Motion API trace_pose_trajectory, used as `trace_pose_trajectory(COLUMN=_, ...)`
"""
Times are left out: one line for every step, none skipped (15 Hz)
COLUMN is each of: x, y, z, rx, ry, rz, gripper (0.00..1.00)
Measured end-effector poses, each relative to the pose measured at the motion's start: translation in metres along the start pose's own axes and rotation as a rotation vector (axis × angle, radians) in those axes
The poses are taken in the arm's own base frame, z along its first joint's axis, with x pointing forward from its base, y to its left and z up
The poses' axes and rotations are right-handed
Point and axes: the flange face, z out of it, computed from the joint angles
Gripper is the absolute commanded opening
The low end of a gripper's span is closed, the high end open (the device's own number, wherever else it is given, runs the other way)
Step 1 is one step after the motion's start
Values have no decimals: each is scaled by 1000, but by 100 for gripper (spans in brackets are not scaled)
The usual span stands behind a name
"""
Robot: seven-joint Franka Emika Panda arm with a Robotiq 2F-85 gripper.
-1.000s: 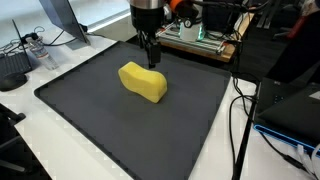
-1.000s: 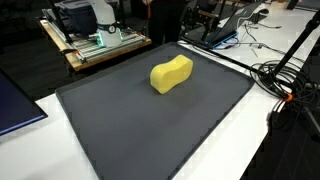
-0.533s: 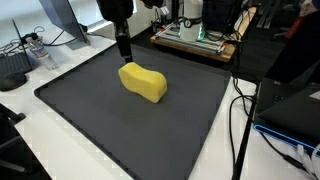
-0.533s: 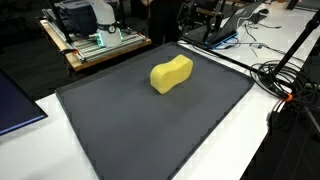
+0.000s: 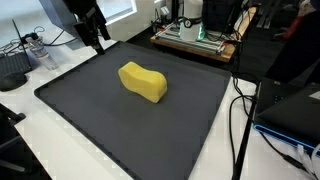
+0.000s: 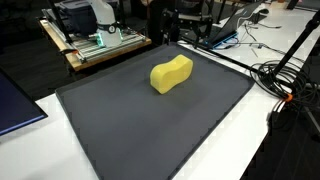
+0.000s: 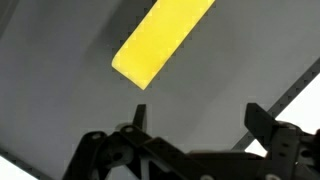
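Observation:
A yellow sponge (image 5: 143, 82) with a curved, wavy outline lies on the dark grey mat (image 5: 120, 120). It also shows in the other exterior view (image 6: 171, 74) and in the wrist view (image 7: 160, 40). My gripper (image 5: 99, 42) hangs high above the left part of the mat, well apart from the sponge. In the wrist view the gripper (image 7: 195, 118) is open and empty, with only bare mat between its two black fingers.
A wooden board with electronics (image 5: 195, 40) stands behind the mat. Cables (image 5: 240, 110) run along the mat's right side. A monitor (image 5: 62, 20) and a small device (image 5: 14, 70) stand at the left. A dark laptop (image 6: 15, 105) lies beside the mat.
My gripper has moved away from the sponge, left, high over the mat. The sponge has not moved.

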Motion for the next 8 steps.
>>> trace_pose_trajectory(x=11, y=9, z=0, rx=21, ry=-20, rz=14, gripper=100)
trace_pose_trajectory(x=23, y=17, z=0, rx=40, ry=-37, rz=26, gripper=100)
trace_pose_trajectory(x=33, y=25, z=0, rx=59, ry=-54, rz=39, gripper=100)
trace_pose_trajectory(x=43, y=32, z=2, rx=78, ry=-70, rz=50, gripper=100)
trace_pose_trajectory(x=53, y=39, z=4, rx=95, ry=-85, rz=59, gripper=100)
trace_pose_trajectory(x=62, y=45, z=7, rx=111, ry=-102, rz=72, gripper=100)
trace_pose_trajectory(x=70, y=50, z=11, rx=120, ry=-117, rz=92, gripper=100)
trace_pose_trajectory(x=78, y=56, z=15, rx=123, ry=-129, rz=116, gripper=100)
